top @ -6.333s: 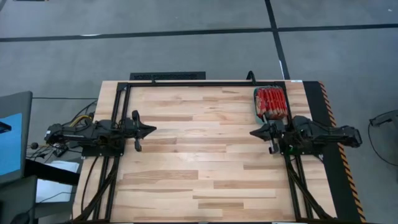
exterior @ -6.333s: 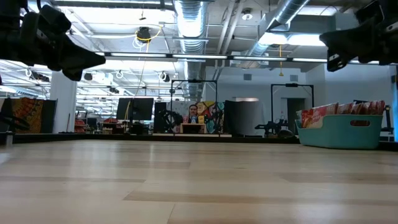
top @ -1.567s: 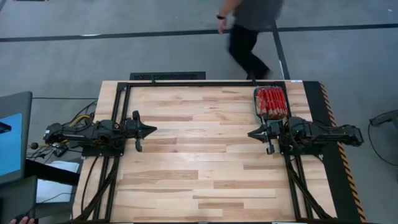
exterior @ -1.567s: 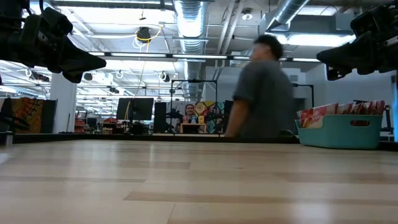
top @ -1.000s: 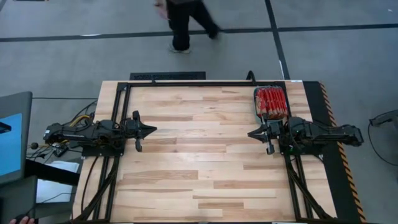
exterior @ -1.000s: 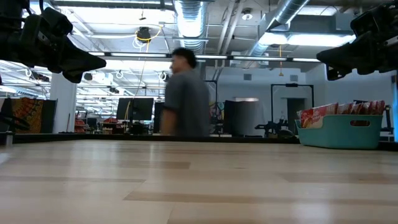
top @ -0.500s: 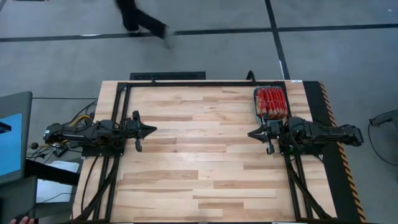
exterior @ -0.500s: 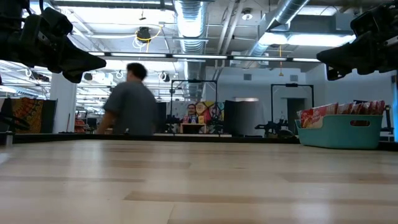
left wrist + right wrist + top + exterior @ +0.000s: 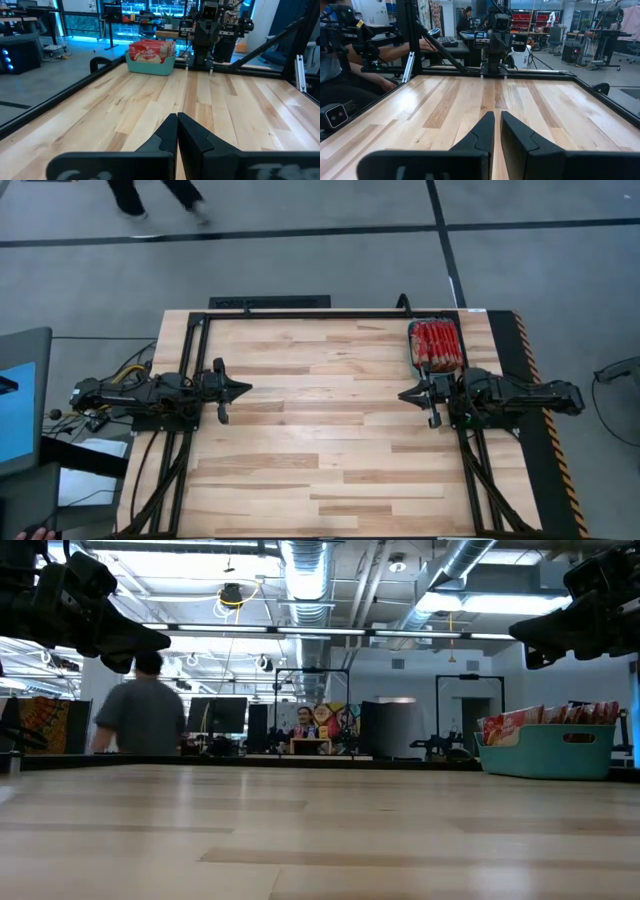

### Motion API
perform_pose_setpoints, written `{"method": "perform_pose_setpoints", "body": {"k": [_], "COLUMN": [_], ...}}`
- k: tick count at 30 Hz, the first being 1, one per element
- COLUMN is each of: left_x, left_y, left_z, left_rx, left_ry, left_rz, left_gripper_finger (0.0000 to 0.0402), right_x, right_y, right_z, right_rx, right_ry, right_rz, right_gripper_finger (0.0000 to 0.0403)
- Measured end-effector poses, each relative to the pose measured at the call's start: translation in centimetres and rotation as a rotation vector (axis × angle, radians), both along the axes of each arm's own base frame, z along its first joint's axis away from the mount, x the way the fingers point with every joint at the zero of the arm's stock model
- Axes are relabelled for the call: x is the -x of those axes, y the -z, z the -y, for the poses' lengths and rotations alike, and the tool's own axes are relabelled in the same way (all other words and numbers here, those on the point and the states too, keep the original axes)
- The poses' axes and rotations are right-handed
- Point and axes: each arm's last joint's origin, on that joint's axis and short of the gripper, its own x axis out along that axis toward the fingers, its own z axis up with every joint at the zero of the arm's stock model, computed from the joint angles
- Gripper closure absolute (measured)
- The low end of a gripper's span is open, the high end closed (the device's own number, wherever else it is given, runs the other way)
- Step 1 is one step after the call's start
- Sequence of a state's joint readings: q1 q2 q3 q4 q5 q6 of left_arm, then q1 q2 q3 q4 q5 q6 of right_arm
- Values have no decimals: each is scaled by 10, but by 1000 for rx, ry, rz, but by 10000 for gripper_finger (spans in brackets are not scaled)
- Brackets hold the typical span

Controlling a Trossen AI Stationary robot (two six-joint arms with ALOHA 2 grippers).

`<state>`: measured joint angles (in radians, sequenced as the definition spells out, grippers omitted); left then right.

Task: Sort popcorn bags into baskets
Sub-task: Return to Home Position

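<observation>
All the popcorn bags (image 9: 437, 345) in view stand packed on edge inside the green bin (image 9: 411, 352); none lies loose on the table (image 9: 320, 450) around it. By that, the sorting looks finished and the step in hand is the retreat to rest.

The right gripper (image 9: 403, 394) hovers just beside the bin, off its long side and clear of the rim, fingers pressed nearly together on nothing. The left gripper (image 9: 246, 389) hangs well apart from the bin, across the boards from it, its fingers likewise closed and empty. Neither touches bin or bags.

The next move likely calls for little: hold both arms level and drawn back, keeping the right one from clipping the bin's wall. A person (image 9: 140, 718) walks past in the room well beyond the bin.
</observation>
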<state>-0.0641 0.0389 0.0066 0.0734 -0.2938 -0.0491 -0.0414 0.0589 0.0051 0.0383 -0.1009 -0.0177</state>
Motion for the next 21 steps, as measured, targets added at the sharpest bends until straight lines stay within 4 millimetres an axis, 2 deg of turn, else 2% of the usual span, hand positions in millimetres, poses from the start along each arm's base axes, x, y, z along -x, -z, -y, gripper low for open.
{"method": "perform_pose_setpoints", "body": {"k": [21], "left_x": [0], "left_y": [0], "left_z": [0], "left_rx": [0], "left_ry": [0], "left_rz": [0], "left_gripper_finger": [401], "right_x": [0], "right_y": [0], "right_z": [0], "right_rx": [0], "right_ry": [0], "right_rz": [0], "right_gripper_finger": [346]}}
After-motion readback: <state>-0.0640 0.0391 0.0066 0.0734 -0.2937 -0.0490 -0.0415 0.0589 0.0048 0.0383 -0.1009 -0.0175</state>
